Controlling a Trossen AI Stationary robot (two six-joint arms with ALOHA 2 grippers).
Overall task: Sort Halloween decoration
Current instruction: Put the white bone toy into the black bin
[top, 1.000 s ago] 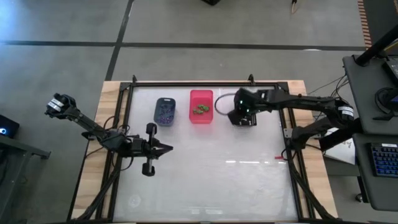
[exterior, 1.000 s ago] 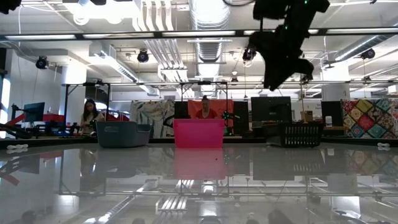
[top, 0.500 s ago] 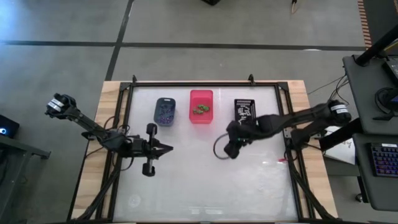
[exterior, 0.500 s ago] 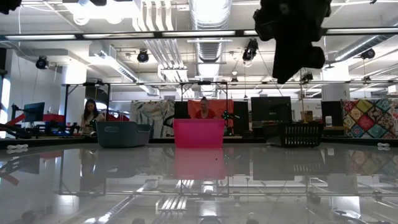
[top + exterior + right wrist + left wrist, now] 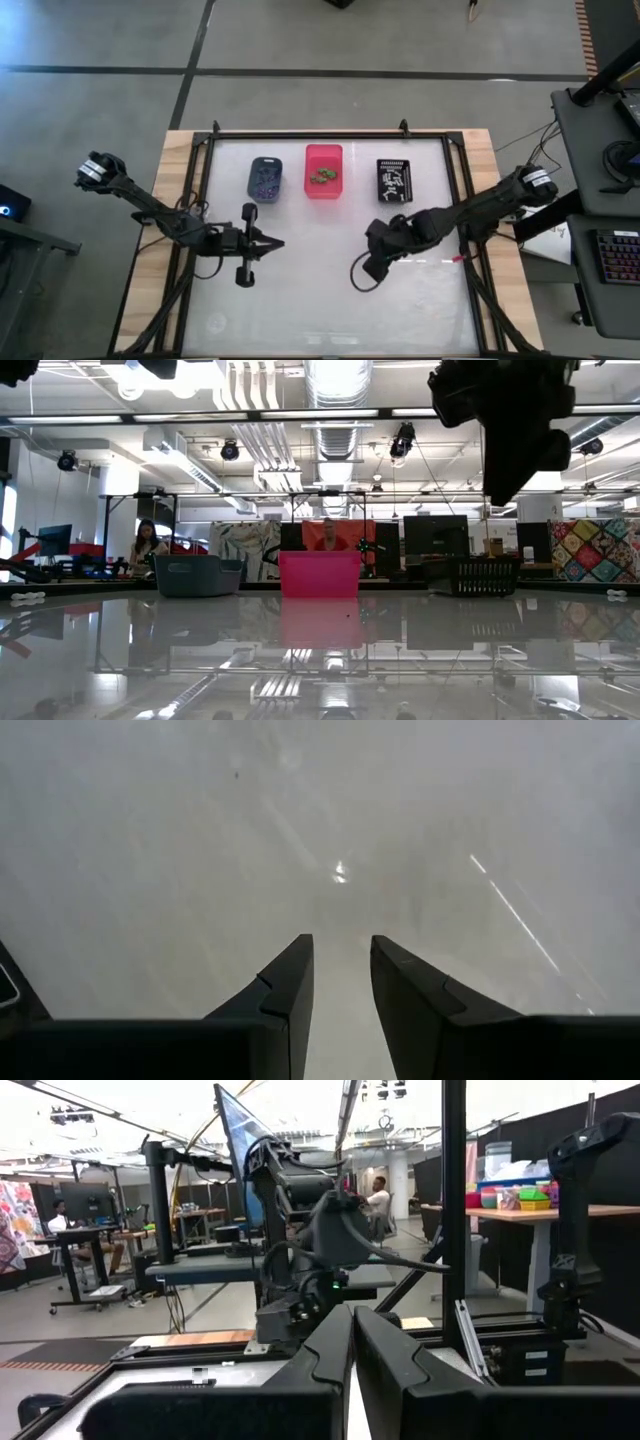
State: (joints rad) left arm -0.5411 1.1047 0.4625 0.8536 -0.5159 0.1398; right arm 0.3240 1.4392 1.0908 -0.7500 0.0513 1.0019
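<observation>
The Halloween decoration lies sorted in three bins along the far side of the table. Purple trinkets (image 5: 265, 181) fill the blue-grey bin (image 5: 265, 163), green ones (image 5: 321, 177) lie in the pink bin (image 5: 323, 153), and white ones (image 5: 392, 180) in the black bin (image 5: 396, 165). My right gripper (image 5: 374, 263) hangs open over bare tabletop at mid-table, slanting down, with nothing between its fingers (image 5: 290, 982). My left gripper (image 5: 275, 243) is shut and empty at the left, raised off the table and pointing roughly level toward the right.
A black frame (image 5: 330, 133) runs round the white tabletop. From table height the three bins (image 5: 320, 573) stand in a row at the far edge, with the right arm (image 5: 510, 420) dark overhead. People sit at desks in the room beyond. Bare table lies near and right.
My right gripper has swung from over the black bin toward the table's near edge and slightly left, turning as it went and sinking a little. It stays open and empty. The bins and trinkets have kept their places.
</observation>
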